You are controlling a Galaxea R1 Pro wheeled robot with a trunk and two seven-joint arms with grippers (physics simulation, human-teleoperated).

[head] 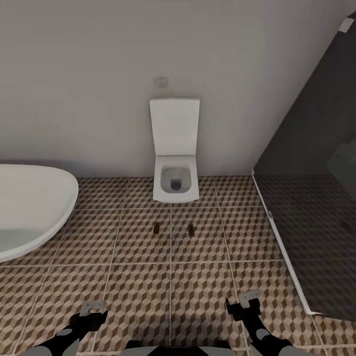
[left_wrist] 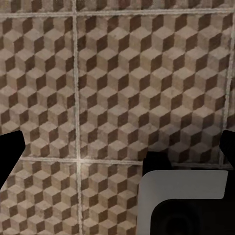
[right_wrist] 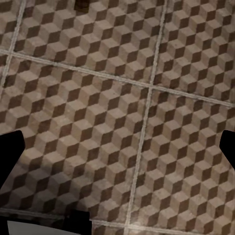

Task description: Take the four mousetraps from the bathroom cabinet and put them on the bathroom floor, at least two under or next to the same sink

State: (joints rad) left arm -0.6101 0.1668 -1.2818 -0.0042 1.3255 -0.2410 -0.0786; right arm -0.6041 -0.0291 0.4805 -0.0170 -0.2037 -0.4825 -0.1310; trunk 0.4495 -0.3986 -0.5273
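1. No brand, label or lettering that I can read anywhere, not on the toilet point(head: 175, 170), not on the tub, not on the shower glass.
2. Head view: I'm facing the far wall, white toilet straight ahead with its lid up, a white bathtub point(head: 29, 212) curving in at the left, a dark glass shower screen point(head: 316, 198) slanting down the right.
3. Two mousetraps on the bathroom floor point(head: 138, 287), just in front of the toilet: the left mousetrap point(head: 156, 228) and the right mousetrap point(head: 191, 229), side by side with a grout line running between them, both flat on the cube-pattern tiles. They're too small for me to make out wire or a red spot.
4. My left gripper point(head: 94, 310) sits low at the near left, my right gripper point(head: 247, 302) low at the near right. Both traps lie farther out than the two grippers, roughly between them, well apart from either.
5. Left wrist view gives me what the head view doesn't: tile close up, my two dark fingers point(left_wrist: 11, 152) at opposite edges of the picture, spread wide, nothing between them, and a pale grey rounded part of my own base point(left_wrist: 183, 196) below.
6. Right wrist view: same story, fingertips point(right_wrist: 10, 154) far apart, bare tile between. At the far edge of that picture there's a small dark-brown patch point(right_wrist: 81, 4); I can't tell what it is.
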